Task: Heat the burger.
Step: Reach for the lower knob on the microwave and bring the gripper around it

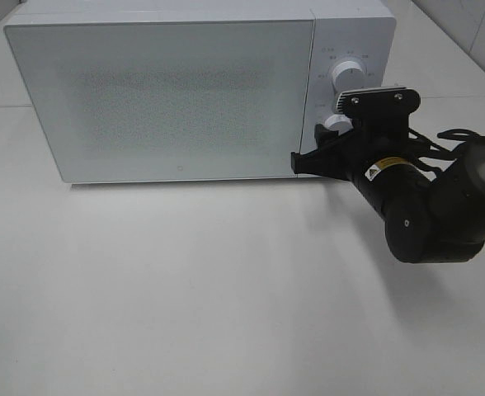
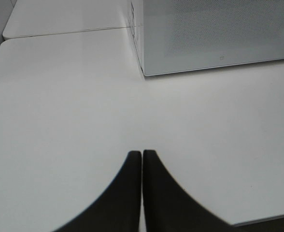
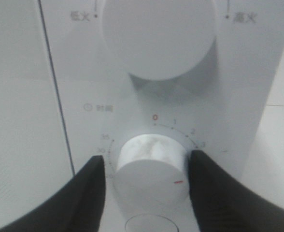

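Right gripper: black fingers straddle the small white round plastic timer knob. One pad is against its rim, the other just beside it. Can't tell if it's actually clamped. The knob's red mark sits off the red 0. The large white round power knob just above is untouched.

Both knobs are on the panel of the white box-shaped microwave. Door shut, dotted screen opaque, contents hidden.

Burger: not visible in any view. My guess is it's inside behind that door, unconfirmed. Handling guess: light, soft, stacked layers that shear and squash. Take it low across the sides with a light squeeze, or lift whatever it sits on.

Left gripper: fingers pressed together, holding nothing, hanging over the white table, well apart from the microwave's near corner.
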Robot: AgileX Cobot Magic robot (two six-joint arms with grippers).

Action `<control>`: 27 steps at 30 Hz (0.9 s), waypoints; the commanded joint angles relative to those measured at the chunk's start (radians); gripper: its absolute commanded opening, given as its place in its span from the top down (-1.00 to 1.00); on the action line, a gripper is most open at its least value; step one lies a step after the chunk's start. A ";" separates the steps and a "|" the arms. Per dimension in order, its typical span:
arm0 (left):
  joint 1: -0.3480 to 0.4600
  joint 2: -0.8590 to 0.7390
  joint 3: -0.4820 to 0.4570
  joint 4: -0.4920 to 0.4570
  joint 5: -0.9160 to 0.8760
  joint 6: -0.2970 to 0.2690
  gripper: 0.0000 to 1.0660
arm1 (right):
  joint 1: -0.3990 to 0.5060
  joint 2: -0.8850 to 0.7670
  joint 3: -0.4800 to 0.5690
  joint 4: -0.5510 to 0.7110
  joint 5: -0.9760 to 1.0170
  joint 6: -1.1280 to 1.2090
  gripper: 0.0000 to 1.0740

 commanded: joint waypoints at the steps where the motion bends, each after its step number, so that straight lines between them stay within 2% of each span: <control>1: 0.001 -0.006 0.003 -0.003 -0.012 0.002 1.00 | 0.002 0.002 -0.012 -0.022 -0.007 -0.004 0.71; 2: 0.001 -0.006 0.003 -0.003 -0.012 0.002 1.00 | 0.002 0.002 -0.012 -0.022 -0.007 -0.004 0.71; 3: 0.001 -0.006 0.003 -0.003 -0.012 0.002 1.00 | 0.002 0.002 -0.012 -0.022 -0.006 -0.004 0.81; 4: 0.001 -0.006 0.003 -0.003 -0.012 0.002 1.00 | 0.002 0.002 -0.012 -0.022 -0.005 -0.003 1.00; 15: 0.001 -0.006 0.003 -0.003 -0.012 0.002 1.00 | 0.002 0.002 -0.012 -0.022 -0.005 0.043 1.00; 23: 0.001 -0.006 0.003 -0.003 -0.012 0.002 1.00 | 0.002 0.002 -0.012 -0.019 -0.006 0.341 1.00; 25: 0.001 -0.006 0.003 -0.003 -0.012 0.002 1.00 | 0.002 0.002 -0.012 -0.005 -0.007 0.509 1.00; 26: 0.001 -0.006 0.003 -0.003 -0.012 0.002 1.00 | 0.002 0.002 -0.012 -0.005 -0.007 0.509 1.00; 27: 0.001 -0.006 0.003 -0.003 -0.012 0.002 1.00 | 0.002 0.002 -0.012 0.004 -0.007 0.639 1.00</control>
